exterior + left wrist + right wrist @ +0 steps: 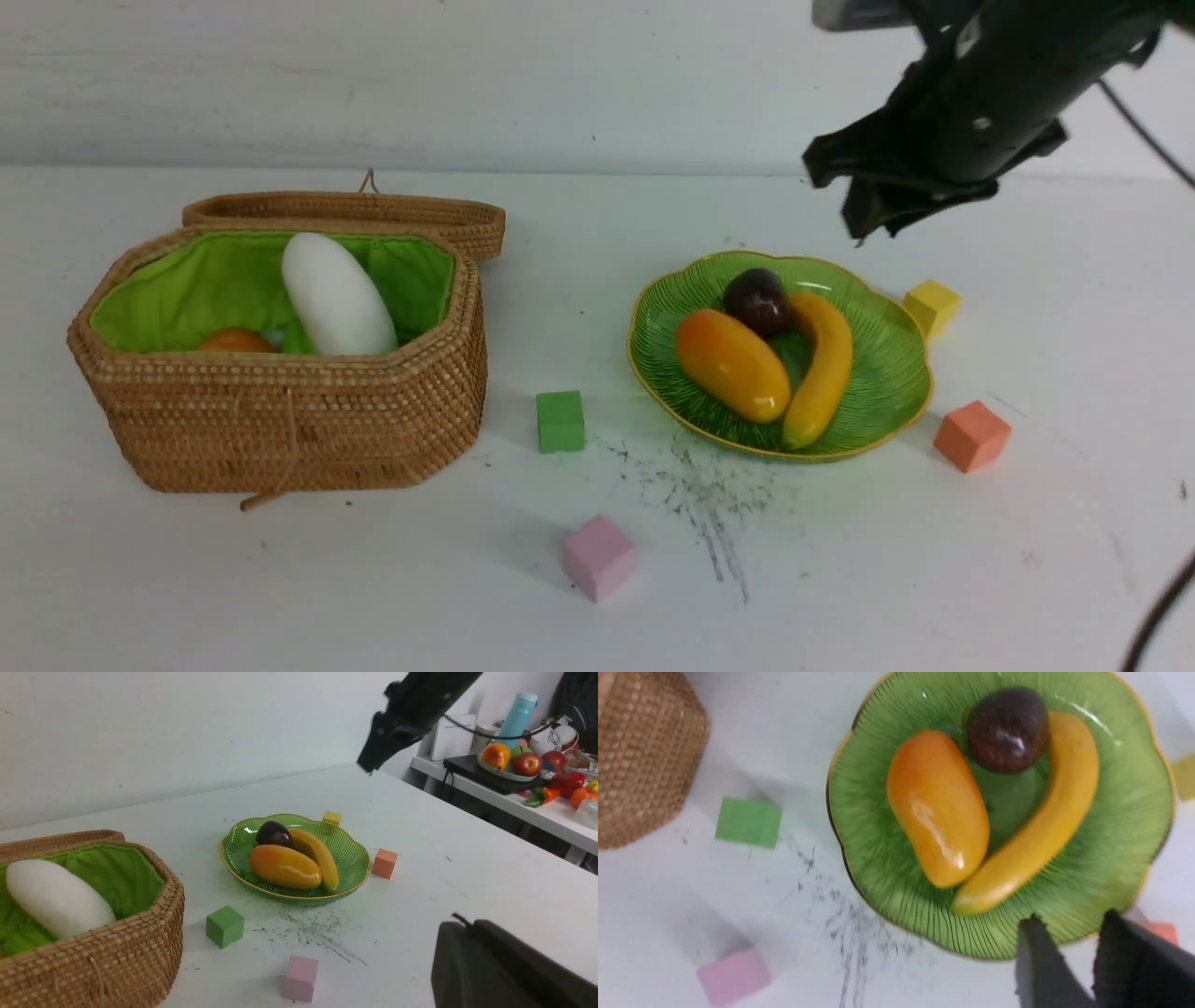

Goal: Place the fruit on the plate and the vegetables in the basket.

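Front view, right pincer [864, 219]: hangs above the desk [448, 579], over the far side of the plate [896, 373]; the right wrist view shows its fingers a narrow gap apart, with nothing between them.
Left pincer [472, 926]: closed and empty in the left wrist view, at the near side of the scene.
Mangosteen [757, 302]: dark and round, on the plate at its far side, beside the upper end of the banana.
Banana [822, 373]: on the plate, curving toward the near rim, its near end beside the mango.
Mango [733, 366]: glossy orange-yellow, on the plate, left of the banana.
Yellow cube [932, 308]: just beside the plate, far right.
Orange-red cube [972, 436]: right of the plate, near its rim.
Green cube [560, 422]: on the desk between basket and plate.
Pink cube [599, 557]: closer to the front of the desk than the green one.
Basket [308, 420]: well to the left of the plate, its woven lid [345, 210] open at the far side.
Radish [338, 294]: big and white, slanting inside the basket against the green lining [187, 289].
Potato [235, 340]: orange-brown, low in the basket, partly hidden by the near wall.
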